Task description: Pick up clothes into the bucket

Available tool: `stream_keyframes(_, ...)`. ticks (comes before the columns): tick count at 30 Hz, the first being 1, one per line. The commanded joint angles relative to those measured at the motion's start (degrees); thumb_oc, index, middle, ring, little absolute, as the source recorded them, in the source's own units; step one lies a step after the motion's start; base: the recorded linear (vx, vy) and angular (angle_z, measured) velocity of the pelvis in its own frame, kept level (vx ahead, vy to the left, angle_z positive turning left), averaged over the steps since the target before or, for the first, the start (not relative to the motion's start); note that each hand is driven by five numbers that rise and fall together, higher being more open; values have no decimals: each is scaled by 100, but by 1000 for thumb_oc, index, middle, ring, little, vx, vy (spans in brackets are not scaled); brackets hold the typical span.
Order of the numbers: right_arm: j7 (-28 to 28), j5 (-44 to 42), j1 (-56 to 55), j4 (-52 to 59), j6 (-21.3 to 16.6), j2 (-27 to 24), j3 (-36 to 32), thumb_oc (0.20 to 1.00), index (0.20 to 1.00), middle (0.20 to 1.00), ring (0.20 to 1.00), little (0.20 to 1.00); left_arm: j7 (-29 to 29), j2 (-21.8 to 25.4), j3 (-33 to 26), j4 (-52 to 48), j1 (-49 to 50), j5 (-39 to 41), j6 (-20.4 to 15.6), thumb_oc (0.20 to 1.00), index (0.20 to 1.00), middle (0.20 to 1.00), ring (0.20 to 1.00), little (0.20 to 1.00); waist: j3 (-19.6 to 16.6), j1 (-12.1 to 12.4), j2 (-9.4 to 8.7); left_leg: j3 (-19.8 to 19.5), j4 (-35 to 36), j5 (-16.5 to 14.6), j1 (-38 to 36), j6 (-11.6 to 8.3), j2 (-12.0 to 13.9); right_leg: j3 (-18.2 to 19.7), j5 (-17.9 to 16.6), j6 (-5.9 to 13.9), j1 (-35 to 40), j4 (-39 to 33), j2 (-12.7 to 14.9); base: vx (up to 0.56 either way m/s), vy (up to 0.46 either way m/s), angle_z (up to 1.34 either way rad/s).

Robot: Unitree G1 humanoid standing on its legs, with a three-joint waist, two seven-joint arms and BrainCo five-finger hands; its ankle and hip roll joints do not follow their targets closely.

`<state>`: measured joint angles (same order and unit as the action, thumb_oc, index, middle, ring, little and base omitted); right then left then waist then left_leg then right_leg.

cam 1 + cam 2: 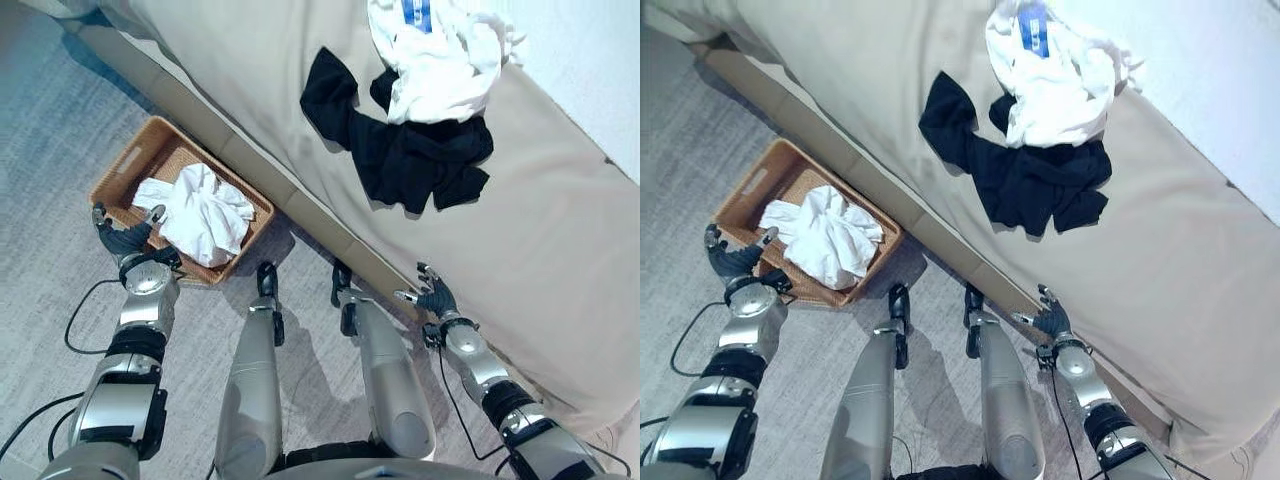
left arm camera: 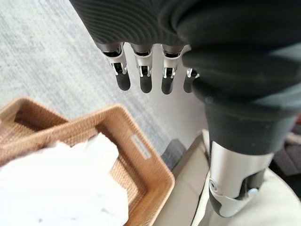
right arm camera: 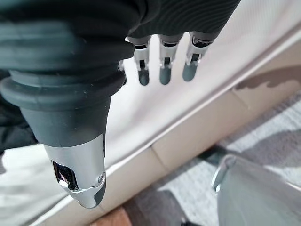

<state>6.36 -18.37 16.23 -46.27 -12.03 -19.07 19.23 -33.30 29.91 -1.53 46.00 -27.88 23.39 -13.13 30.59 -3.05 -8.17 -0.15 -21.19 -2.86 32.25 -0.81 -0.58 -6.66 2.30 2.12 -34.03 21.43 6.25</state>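
A brown wicker basket (image 1: 120,168) stands on the grey floor beside the bed, with a crumpled white garment (image 1: 203,212) in it. On the beige bed lie a black garment (image 1: 405,152) and, partly over it, a white garment (image 1: 440,55) with a blue label. My left hand (image 1: 128,238) hovers at the basket's near rim, fingers (image 2: 143,77) straight, holding nothing. My right hand (image 1: 432,296) is open at the bed's edge, well short of the black garment, fingers (image 3: 162,66) relaxed over the sheet.
The bed (image 1: 560,250) runs diagonally from upper left to lower right, its beige base (image 1: 300,205) just behind the basket. Grey patterned carpet (image 1: 50,130) spreads out to the left of the basket.
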Motion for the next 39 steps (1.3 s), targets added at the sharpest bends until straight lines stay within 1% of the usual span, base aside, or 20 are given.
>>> stream_keyframes(1,-114,121,-277,42,4,-466,20,1000,1000,1000,1000,1000,285,-112,-259,-375,222,167,-407,1000,1000,1000,1000,1000,-80,53,339,-261,239,73,-249,-26,-149,-168,-199,407,538,-386,337,48,-30,2)
stream_keyframes(4,-93,304,-372,-31,60,-446,-19,1000,1000,1000,1000,1000,417,-168,-291,-477,474,117,-438,1000,1000,1000,1000,1000,-194,60,371,-242,481,127,-557,-47,-144,-186,-263,425,825,-611,313,65,-28,0)
stream_keyframes(11,-125,806,-652,-127,128,-373,12,1000,1000,1000,1000,1000,612,-604,-379,-567,1115,80,-473,1000,1000,1000,1000,1000,-472,78,503,-188,719,118,-1183,-70,-125,-160,-278,424,1436,-876,276,74,-23,-3)
stream_keyframes(14,-150,946,-796,-112,158,-376,-53,1000,1000,1000,1000,1000,734,-815,-399,-633,1416,84,-497,1000,1000,1000,1000,1000,-638,102,591,-170,850,90,-1504,-91,-114,-158,-210,426,1715,-939,257,105,-23,-1)
stream_keyframes(16,-151,1052,-885,-122,190,-381,-92,1000,1000,1000,1000,1000,782,-873,-372,-793,1664,-63,-472,1000,1000,1000,1000,1000,-772,112,643,-169,938,124,-1649,-92,-126,-162,-201,425,1862,-1000,244,74,-25,-6)
stream_keyframes(17,-151,1052,-886,-121,190,-382,-92,1000,1000,1000,1000,1000,782,-873,-372,-794,1665,-63,-471,1000,1000,1000,1000,1000,-771,112,643,-169,940,125,-1652,-92,-126,-162,-201,425,1865,-1001,244,92,-31,-7)
stream_keyframes(19,-121,1227,-1000,-204,227,-372,-175,1000,1000,1000,1000,1000,773,-1063,-384,-971,1988,-223,-467,1000,1000,1000,1000,1000,-965,135,722,-167,1061,119,-1908,-103,-143,-192,-139,406,2108,-1093,207,110,-52,-2)
stream_keyframes(23,55,1249,-1079,-241,213,-353,-426,1000,1000,1000,1000,1000,1347,-1364,-148,-1407,2403,146,-561,1000,1000,1000,1000,1000,-1187,152,822,-204,1221,150,-2166,-119,-135,-254,-67,379,2387,-1241,161,70,-50,1)
stream_keyframes(24,56,1250,-1084,-239,213,-355,-427,1000,1000,1000,1000,1000,1351,-1364,-146,-1406,2406,150,-562,1000,1000,1000,1000,1000,-1186,152,825,-206,1226,151,-2174,-120,-135,-256,-68,378,2395,-1246,160,58,-44,3)
stream_keyframes(25,171,1213,-1127,-171,165,-336,-583,1000,1000,1000,1000,1000,1721,-1438,105,-1488,2548,191,-530,1000,1000,1000,1000,1000,-1289,142,879,-227,1356,186,-2292,-126,-129,-288,-49,370,2484,-1304,129,56,-41,8)
stream_keyframes(26,245,1262,-1143,-75,138,-329,-643,1000,1000,1000,1000,1000,1807,-1457,235,-1436,2591,97,-482,1000,1000,1000,1000,1000,-1331,131,907,-243,1404,202,-2332,-128,-115,-307,-38,369,2512,-1321,125,72,-61,14)
stream_keyframes(28,436,1376,-1143,188,53,-355,-756,1000,1000,1000,1000,1000,1945,-1418,575,-1189,2624,-384,-387,1000,1000,1000,1000,1000,-1404,91,947,-266,1491,229,-2401,-126,-88,-328,-1,360,2542,-1293,108,42,-31,13)
stream_keyframes(29,437,1378,-1147,192,55,-356,-759,1000,1000,1000,1000,1000,1944,-1420,579,-1184,2621,-386,-390,1000,1000,1000,1000,1000,-1403,92,948,-268,1494,230,-2404,-127,-88,-330,1,359,2544,-1292,108,38,-35,2)
stream_keyframes(30,677,1451,-1069,580,-7,-355,-868,1000,1000,1000,1000,1000,1927,-1408,912,-827,2589,-1010,-283,1000,1000,1000,1000,1000,-1453,48,970,-278,1544,242,-2433,-119,-58,-342,43,348,2527,-1240,98,26,-39,-1)
stream_keyframes(31,749,1414,-1039,718,-67,-312,-929,1000,1000,1000,1000,1000,1846,-1455,1040,-552,2560,-1340,-211,1000,1000,1000,1000,1000,-1464,34,980,-278,1548,239,-2439,-116,-54,-341,66,344,2514,-1203,98,28,-49,1)
stream_keyframes(35,1083,1187,-627,1340,-264,-177,-1108,1000,1000,1000,1000,1000,1579,-1627,1493,208,2435,-2100,-63,1000,1000,1000,1000,1000,-1399,38,986,-303,1490,226,-2360,-91,-43,-339,158,321,2348,-947,84,-18,-31,0)
stream_keyframes(36,1175,1237,-430,1472,-304,-216,-1117,1000,1000,1000,1000,1000,1574,-1639,1660,348,2429,-2368,-55,1000,1000,1000,1000,1000,-1362,56,983,-317,1460,222,-2317,-88,-42,-331,194,317,2278,-861,84,-20,-37,0)
stream_keyframes(37,1175,1237,-429,1472,-304,-216,-1117,1000,1000,1000,1000,1000,1574,-1639,1660,349,2428,-2369,-56,1000,1000,1000,1000,1000,-1363,56,983,-317,1459,222,-2315,-88,-42,-330,195,317,2276,-859,85,-34,-50,3)
stream_keyframes(38,1369,1326,-69,1565,-349,-268,-1099,1000,1000,1000,1000,1000,1543,-1618,1987,435,2441,-2726,-54,1000,1000,1000,1000,1000,-1272,94,983,-339,1423,222,-2228,-84,-50,-338,223,319,2163,-774,89,-33,-39,2)
stream_keyframes(39,1450,1373,59,1534,-356,-271,-1067,1000,1000,1000,1000,1000,1540,-1630,2075,474,2432,-2786,-64,1000,1000,1000,1000,1000,-1240,112,984,-352,1397,219,-2186,-83,-56,-337,235,320,2127,-740,95,-40,-54,4)
